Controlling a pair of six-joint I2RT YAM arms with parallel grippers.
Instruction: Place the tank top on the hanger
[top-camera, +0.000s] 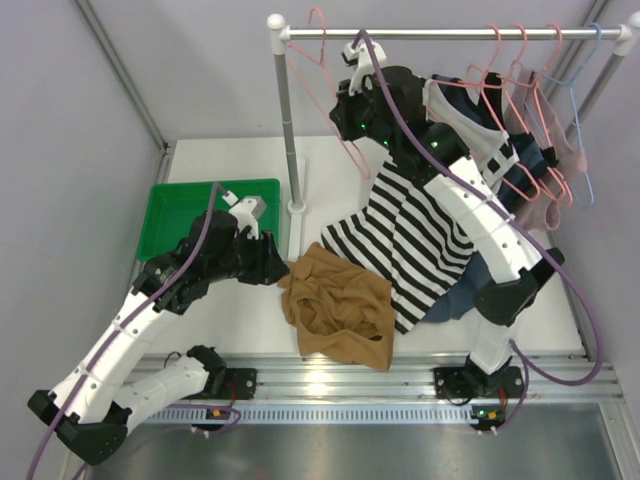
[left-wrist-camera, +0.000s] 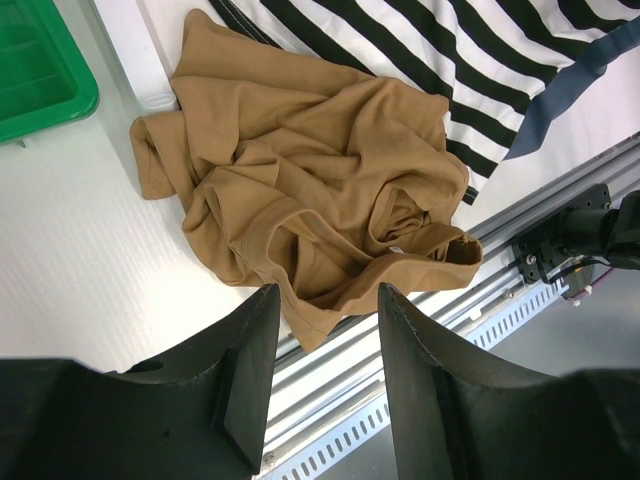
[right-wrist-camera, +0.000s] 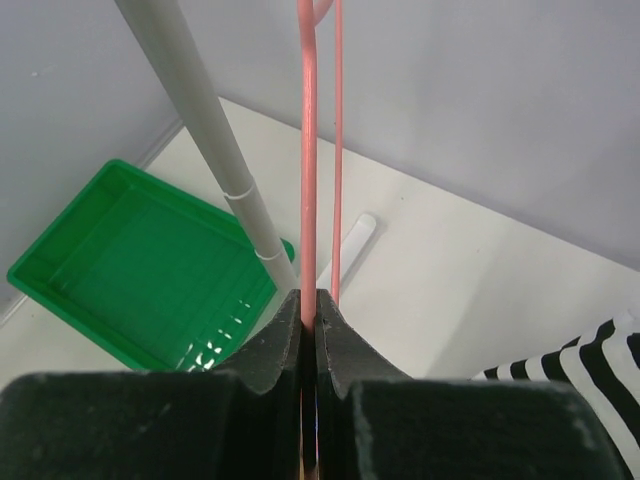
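Upper centre, at rail (top-camera: 450, 33): hanger (right-wrist-camera: 308, 150) clamped in right gripper (right-wrist-camera: 309, 305), likely for lifting off. Lower centre: tank top (top-camera: 335, 305) seen crumpled on table (top-camera: 250, 310), left gripper (left-wrist-camera: 327, 295) held apart above, empty.

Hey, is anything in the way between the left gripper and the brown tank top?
Nothing visible. The left gripper is open, and the tank top lies crumpled on the table directly ahead of it. The striped top lies along the tank top's far side, not between them.
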